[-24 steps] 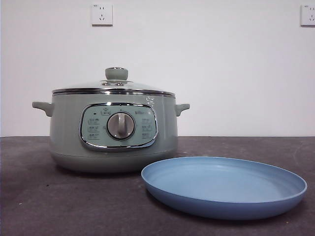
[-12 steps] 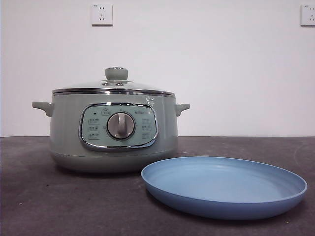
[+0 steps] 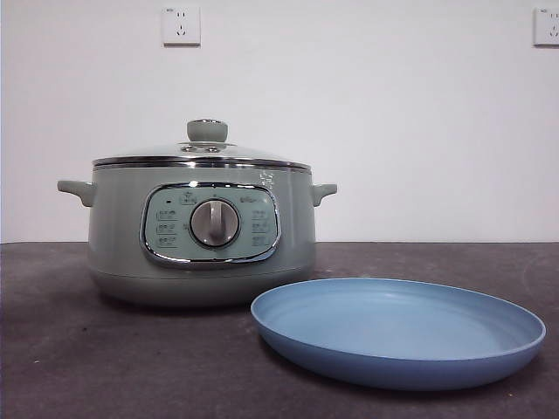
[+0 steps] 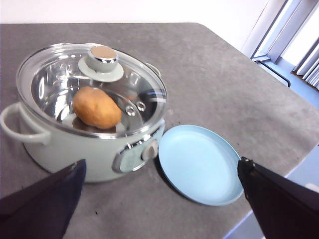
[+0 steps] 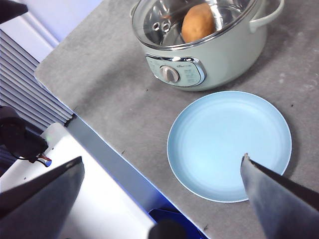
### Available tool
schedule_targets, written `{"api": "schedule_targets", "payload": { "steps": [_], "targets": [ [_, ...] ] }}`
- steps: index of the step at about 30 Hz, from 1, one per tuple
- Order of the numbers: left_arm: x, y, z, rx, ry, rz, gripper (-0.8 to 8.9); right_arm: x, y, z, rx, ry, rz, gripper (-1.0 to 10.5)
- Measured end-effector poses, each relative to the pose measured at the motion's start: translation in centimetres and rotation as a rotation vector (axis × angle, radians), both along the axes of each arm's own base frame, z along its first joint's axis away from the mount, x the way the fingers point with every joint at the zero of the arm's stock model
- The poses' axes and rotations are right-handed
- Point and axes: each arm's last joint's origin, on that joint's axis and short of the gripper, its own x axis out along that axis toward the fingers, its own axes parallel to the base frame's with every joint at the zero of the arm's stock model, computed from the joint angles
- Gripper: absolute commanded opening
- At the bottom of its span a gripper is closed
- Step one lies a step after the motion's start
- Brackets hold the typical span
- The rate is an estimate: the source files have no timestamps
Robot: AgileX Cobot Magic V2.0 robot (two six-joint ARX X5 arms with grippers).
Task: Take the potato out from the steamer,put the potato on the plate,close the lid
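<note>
The sage-green steamer (image 3: 201, 236) stands on the dark table with its glass lid (image 3: 203, 154) seated on top. Through the glass, the orange-brown potato (image 4: 96, 107) lies inside the steamer (image 4: 84, 129), also seen as the potato (image 5: 198, 22) in the right wrist view. The light-blue plate (image 3: 397, 330) rests empty just right of the steamer. My left gripper (image 4: 159, 196) hovers open high above the steamer and plate (image 4: 199, 163). My right gripper (image 5: 162, 189) hangs open high over the plate (image 5: 229, 144) near the table's edge. Neither gripper shows in the front view.
Two wall sockets (image 3: 181, 25) sit on the white wall behind. In the right wrist view the table's edge (image 5: 99, 144) runs beside the plate, with a white surface and cables beyond it. A window frame (image 4: 279, 45) lies past the table's far corner.
</note>
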Motion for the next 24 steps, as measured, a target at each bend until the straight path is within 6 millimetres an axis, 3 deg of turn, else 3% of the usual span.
{"api": "schedule_targets", "payload": {
  "steps": [5, 11, 19, 24],
  "targets": [
    [3.2, -0.3, 1.8, 0.004, -0.011, -0.022, 7.23, 0.2, 0.1, -0.1, -0.002, 0.009, 0.006, 6.9],
    [8.4, -1.6, 3.5, 0.048, -0.002, -0.025, 7.23, 0.6, 0.3, -0.2, -0.006, 0.027, 0.014, 6.9],
    [15.2, -5.5, 4.0, 0.174, 0.01, -0.042, 7.23, 0.8, 0.3, -0.3, -0.007, 0.033, 0.014, 6.9],
    [19.0, -8.3, 2.9, 0.26, -0.005, -0.035, 7.23, 0.9, 0.3, -0.3, -0.008, 0.038, 0.014, 6.9]
  ]
}}
